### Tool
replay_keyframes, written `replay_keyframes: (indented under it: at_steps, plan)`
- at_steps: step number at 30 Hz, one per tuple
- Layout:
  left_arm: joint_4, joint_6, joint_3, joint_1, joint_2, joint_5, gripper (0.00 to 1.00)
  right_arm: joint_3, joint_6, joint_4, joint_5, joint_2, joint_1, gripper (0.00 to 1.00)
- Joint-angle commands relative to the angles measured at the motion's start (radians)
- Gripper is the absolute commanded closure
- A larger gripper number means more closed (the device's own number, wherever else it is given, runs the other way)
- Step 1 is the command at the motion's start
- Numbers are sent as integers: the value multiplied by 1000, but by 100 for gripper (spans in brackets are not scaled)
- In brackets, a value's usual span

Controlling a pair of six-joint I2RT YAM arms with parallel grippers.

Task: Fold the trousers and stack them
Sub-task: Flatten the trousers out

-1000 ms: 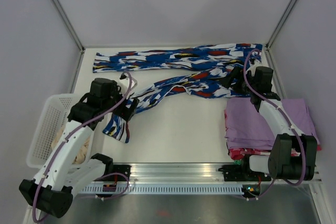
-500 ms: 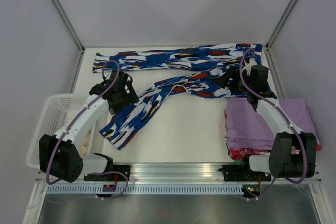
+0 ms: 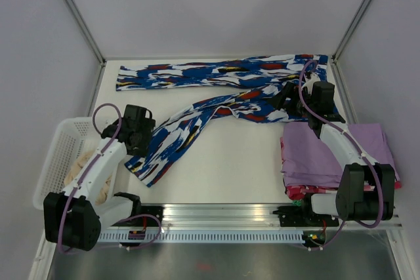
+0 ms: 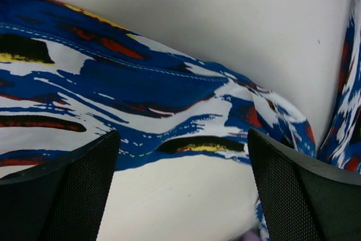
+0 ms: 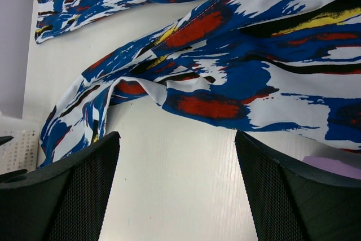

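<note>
At the far left of the top view a white plastic basket (image 3: 54,155) sits at the table's edge, holding a cream fluffy bundle (image 3: 84,176). Just right of it, at left of centre, the left gripper (image 3: 146,138) hovers by the lower end of one leg of the trousers (image 3: 216,73). Its jaws are spread wide and grasp nothing. In the left wrist view the left gripper (image 4: 183,139) has its black fingers (image 4: 62,190) far apart at the bottom corners of the frame, with the printed cloth (image 4: 141,94) and bare white table (image 4: 186,21) between and beyond them.

The trousers lie opened out on the table (image 3: 230,168). One leg runs flat along the upper edge, from upper left to upper right. The other leg slants from right of centre down to the lower left, rumpled and partly twisted along the way. Both legs meet at the upper right.

There the right gripper (image 3: 283,101) is poised over the trousers, jaws also released wide and empty. In the right wrist view the right gripper (image 5: 176,139) frames the twisted leg (image 5: 214,77) above bare table.

At the right, below that gripper, lies a stack of folded lilac garments (image 3: 318,152), its upper left corner just beside the trousers.
</note>
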Motion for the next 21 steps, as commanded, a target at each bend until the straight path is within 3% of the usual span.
replay_keyframes:
  at_steps: [1,5,13,18,21]
  plan:
    - [123,-258,-89,56,8,94,2,15,-7,36,-15,1,6,11]
    - [242,-312,-138,87,47,130,2,14,-8,36,-24,-2,7,11]
    - [289,-331,-110,110,117,113,2,-3,-10,5,-18,-18,7,11]
    - [266,-346,-84,117,175,84,3,3,-15,-3,-18,-22,6,10]
    - [162,-339,-28,116,238,73,4,5,-16,-4,-13,-22,7,10]
